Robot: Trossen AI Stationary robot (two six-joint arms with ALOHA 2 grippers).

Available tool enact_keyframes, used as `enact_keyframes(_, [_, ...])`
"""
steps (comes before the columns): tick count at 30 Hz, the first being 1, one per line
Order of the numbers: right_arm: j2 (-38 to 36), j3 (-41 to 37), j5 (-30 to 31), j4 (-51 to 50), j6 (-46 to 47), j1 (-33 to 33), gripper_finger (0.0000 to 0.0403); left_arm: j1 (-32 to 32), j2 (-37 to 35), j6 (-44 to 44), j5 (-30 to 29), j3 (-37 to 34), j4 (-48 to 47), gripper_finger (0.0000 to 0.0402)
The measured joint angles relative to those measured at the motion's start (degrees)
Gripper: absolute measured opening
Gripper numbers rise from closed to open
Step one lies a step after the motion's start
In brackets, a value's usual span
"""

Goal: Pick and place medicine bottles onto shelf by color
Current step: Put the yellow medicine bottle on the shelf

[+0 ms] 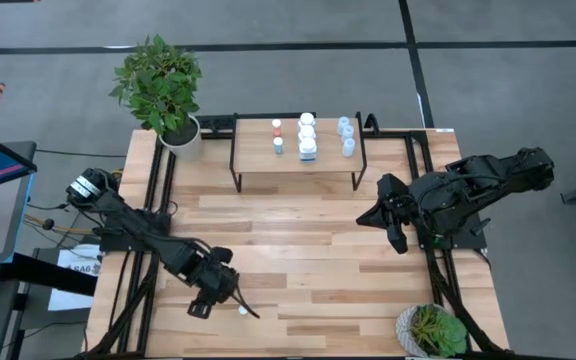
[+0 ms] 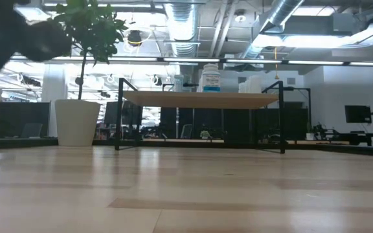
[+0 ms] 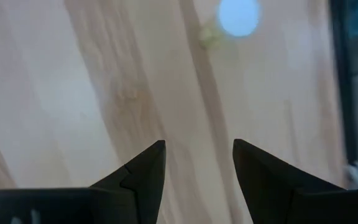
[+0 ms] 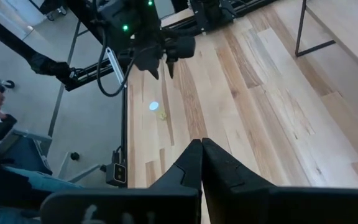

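Heads up, your left gripper [image 1: 206,298] is hanging at about 7 o'clock on the table [image 1: 298,270], jaws spread with nothing between them, and the last loose bottle [image 1: 241,310] stands upright just past it, toward 6 o'clock. My worry is that it's tiny, round and standing up, so if you come down a bit off-centre a finger [image 3: 143,171] will nudge it and it could tip and roll toward the near edge and off. It also looks like a yellowish one with a white cap, so squeeze the body, not the cap, or it may squirt out. The shelf [image 1: 253,150] sits at 12 o'clock with the other bottles [image 1: 307,137] already lined up in rows, and a sloppy drop there could knock neighbours over or mix the colours. Your right gripper [image 1: 400,243] waits near 3 o'clock, fingers pressed together and holding nothing. As for writing, the big white bottle has a blue label, but I can't read a word of it.
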Motion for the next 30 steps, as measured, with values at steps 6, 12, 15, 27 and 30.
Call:
enact_keyframes(6, [0.01, 0.0, 0.0, 0.0, 0.11, -0.01, 0.0024, -1.47, 0.0, 0.47, -3.92, -5.53, 8.78, 0.0176])
enact_keyframes(12, [0.0, 0.0, -0.01, 0.02, 0.22, 0.0, 0.0024, -1.57, 0.0, 2.98, -2.12, -6.62, 13.48, 0.021])
enact_keyframes(15, [-0.01, 0.0, -0.01, 0.02, 0.22, -0.01, 0.0024, -1.78, 0.3, 5.32, -2.83, -6.58, 17.49, 0.0237])
enact_keyframes(27, [-0.01, 0.0, -0.04, -0.17, 1.29, 0.01, 0.0024, -2.3, 8.03, 12.71, -5.05, -6.56, 24.97, 0.0261])
enact_keyframes(30, [0.01, 0.0, -0.04, -0.21, 1.29, 0.01, 0.0024, -2.32, 8.61, 13.39, -5.33, -6.55, 27.83, 0.0254])
